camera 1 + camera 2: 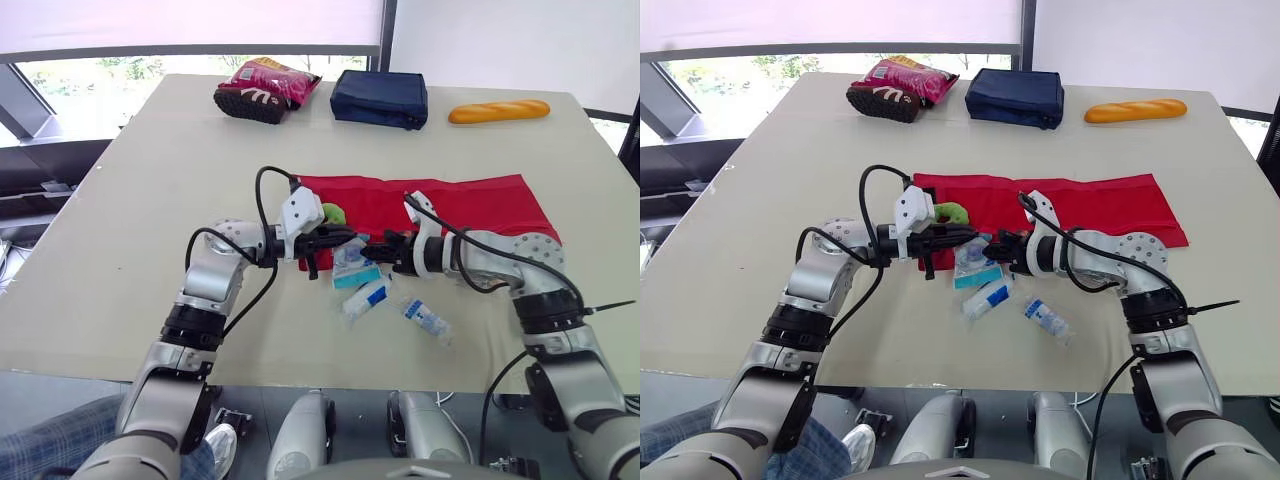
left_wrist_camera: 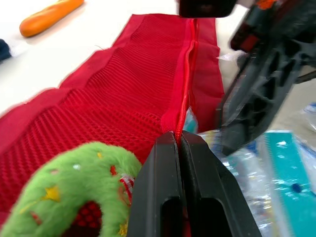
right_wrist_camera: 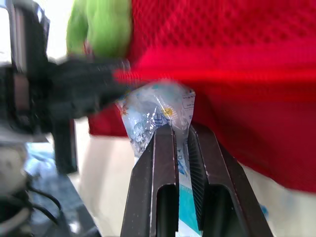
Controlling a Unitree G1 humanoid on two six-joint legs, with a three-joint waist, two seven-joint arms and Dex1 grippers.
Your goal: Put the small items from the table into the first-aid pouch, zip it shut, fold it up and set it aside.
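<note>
Red mesh first-aid pouch (image 1: pixel 450 205) spread flat at mid tabletop (image 1: pixel 150 200) in the head views, with a green plush toy (image 1: pixel 333 214) on its left end. At the pouch's near edge, left tool (image 1: pixel 340 238) and right tool (image 1: pixel 375 245) almost tip to tip, a clear-and-teal packet (image 1: pixel 357 270) just below them. Nearer the front, a white tube (image 1: pixel 366 298) and a blue-printed sachet (image 1: pixel 427 320) lying loose. Along the far edge, a snack bag (image 1: pixel 265 88), a navy bag (image 1: pixel 380 97) and a bread loaf (image 1: pixel 498 111). From the left wrist: left tool pinched tight on the pouch's zip edge, plush toy close beside its fingers (image 2: pixel 163 187). From the right wrist: right tool narrowed onto the clear-and-teal packet, the packet's far end tucked beneath the pouch's raised edge, close to the left tool.
</note>
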